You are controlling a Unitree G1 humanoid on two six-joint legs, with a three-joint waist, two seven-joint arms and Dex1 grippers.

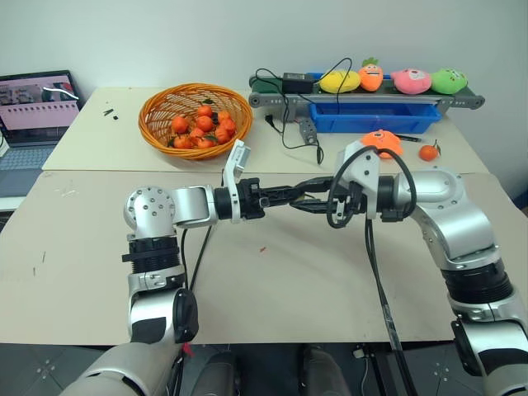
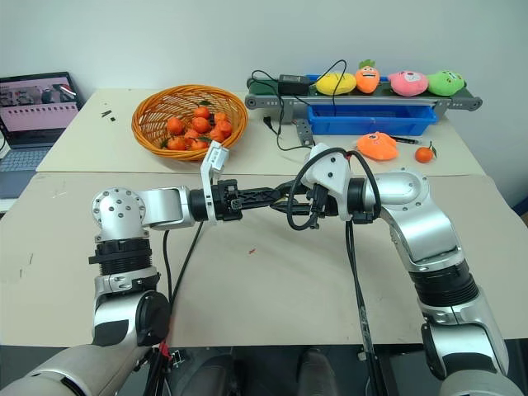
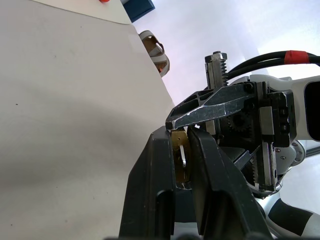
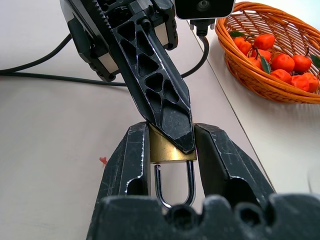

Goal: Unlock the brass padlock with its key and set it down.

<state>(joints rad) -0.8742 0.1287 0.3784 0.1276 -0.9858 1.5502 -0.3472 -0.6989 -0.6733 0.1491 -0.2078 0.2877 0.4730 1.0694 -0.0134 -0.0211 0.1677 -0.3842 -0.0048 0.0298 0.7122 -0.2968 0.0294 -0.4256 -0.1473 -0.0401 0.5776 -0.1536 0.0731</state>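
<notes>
Two arms reach inward and meet tip to tip above the table [image 1: 272, 280]. The right gripper [image 4: 172, 150] clamps the brass padlock [image 4: 167, 150] by its body, shackle toward the wrist. The left gripper [image 3: 181, 150], level and pointing right, is pinched on the padlock's body. Farther back sits an orange basket [image 1: 195, 120] of fruit.

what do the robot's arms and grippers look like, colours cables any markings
Both arms are silver-grey metal with black ribbed joint bands. The left gripper and right gripper have black fingers with cut-out webbing. Thick black cables loop off the right wrist; one carries a red band.
</notes>
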